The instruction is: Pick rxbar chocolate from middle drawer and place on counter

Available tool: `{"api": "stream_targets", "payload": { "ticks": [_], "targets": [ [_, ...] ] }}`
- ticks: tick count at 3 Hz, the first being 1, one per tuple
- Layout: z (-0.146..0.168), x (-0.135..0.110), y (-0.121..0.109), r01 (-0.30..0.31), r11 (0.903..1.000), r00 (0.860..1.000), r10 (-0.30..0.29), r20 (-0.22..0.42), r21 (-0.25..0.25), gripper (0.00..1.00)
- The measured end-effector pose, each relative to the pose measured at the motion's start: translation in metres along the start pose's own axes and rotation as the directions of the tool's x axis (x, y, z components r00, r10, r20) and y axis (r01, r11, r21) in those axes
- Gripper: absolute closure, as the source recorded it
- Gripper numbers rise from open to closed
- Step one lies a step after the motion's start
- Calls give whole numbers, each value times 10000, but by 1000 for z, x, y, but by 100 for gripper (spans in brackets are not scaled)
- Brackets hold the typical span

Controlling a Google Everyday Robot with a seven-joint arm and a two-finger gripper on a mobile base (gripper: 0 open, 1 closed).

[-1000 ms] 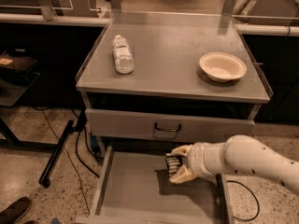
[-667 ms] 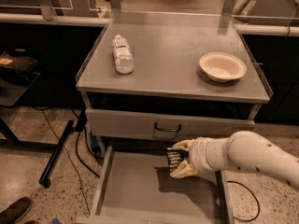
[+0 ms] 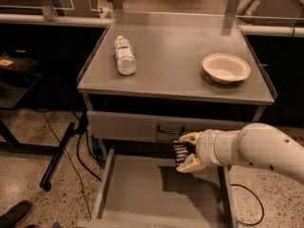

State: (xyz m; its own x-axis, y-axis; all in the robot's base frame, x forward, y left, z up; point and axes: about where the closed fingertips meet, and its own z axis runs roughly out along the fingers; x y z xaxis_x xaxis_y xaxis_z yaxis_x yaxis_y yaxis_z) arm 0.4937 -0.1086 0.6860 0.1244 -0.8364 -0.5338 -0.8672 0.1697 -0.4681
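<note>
Reaching in from the right edge of the view, the white arm lay nearly level. The jaws at its left end hung above the open middle drawer, just in front of the closed drawer front. The jaws were closed on the rxbar chocolate, with one tan finger above the bar and the other below it. The bar was held clear of the drawer floor, and a dark shadow lay on that floor directly beneath the jaws.

The dark loop handle sat just above and slightly left of the jaws, close to the upper finger. Higher up and beyond the jaws spread the tabletop. On it, a clear plastic bottle lay on its side up and to the left of the jaws. A pale bowl stood up and to their right, well apart from the bottle. The closed drawer front and the tabletop's front edge lay between the jaws and that surface.

The bar stuck out to the left of the jaws, its black face with rows of white lettering turned toward the camera. The part that showed stood roughly upright between the two fingers; how far it ran behind them could not be told.
</note>
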Motion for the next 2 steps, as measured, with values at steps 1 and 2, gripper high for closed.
{"api": "stream_targets", "payload": {
  "ticks": [1, 2],
  "targets": [
    [-27, -10, -30, 277, 9966, 9995, -264, -172, 782, 100],
    [-74, -36, -75, 1163, 9779, 9917, -1047, -746, 1735, 100]
  ]
}}
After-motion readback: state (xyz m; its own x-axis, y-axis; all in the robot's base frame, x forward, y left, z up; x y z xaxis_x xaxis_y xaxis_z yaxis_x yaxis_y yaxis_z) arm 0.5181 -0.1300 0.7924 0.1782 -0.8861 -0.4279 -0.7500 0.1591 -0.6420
